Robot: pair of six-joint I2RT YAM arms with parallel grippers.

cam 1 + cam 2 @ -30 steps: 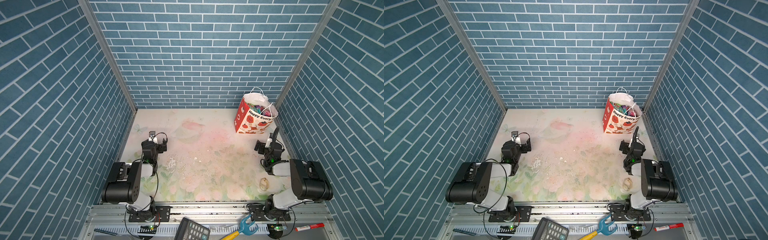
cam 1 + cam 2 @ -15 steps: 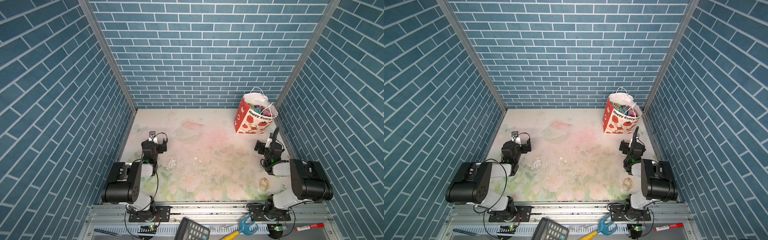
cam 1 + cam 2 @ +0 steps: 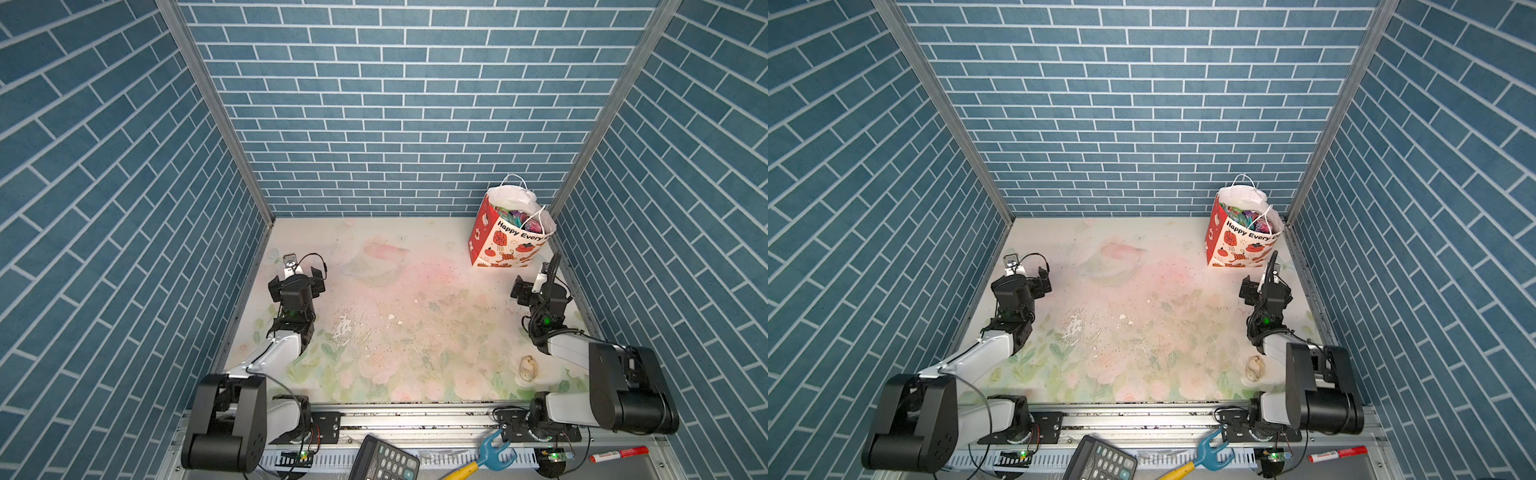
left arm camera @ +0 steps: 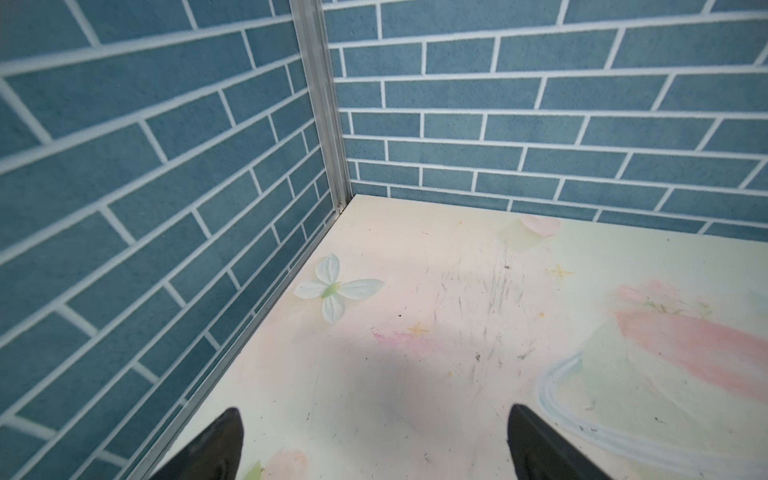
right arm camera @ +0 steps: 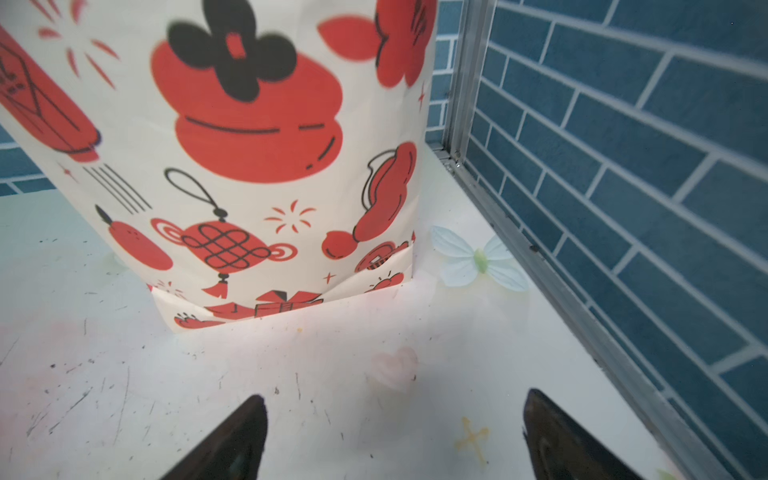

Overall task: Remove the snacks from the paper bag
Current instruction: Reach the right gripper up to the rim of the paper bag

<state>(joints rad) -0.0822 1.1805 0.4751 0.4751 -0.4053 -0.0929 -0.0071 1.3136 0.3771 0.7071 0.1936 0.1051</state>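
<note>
- Honestly, only the arms look different from a second ago: both have risen a little but still sit low at the near side of the table (image 3: 395,332), so the job hasn't really begun.
- The paper bag (image 3: 505,245) stands upright in the far right corner, mouth open, with the snacks (image 3: 519,218) piled inside; none lie on the table.
- The right gripper (image 5: 395,397) faces the bag's printed front from near by, jaws wide, empty.
- The left gripper (image 4: 375,411) is well apart across the table, equally wide, holding nothing.
- I'd guess the right arm must rise and reach into the bag's mouth.
</note>
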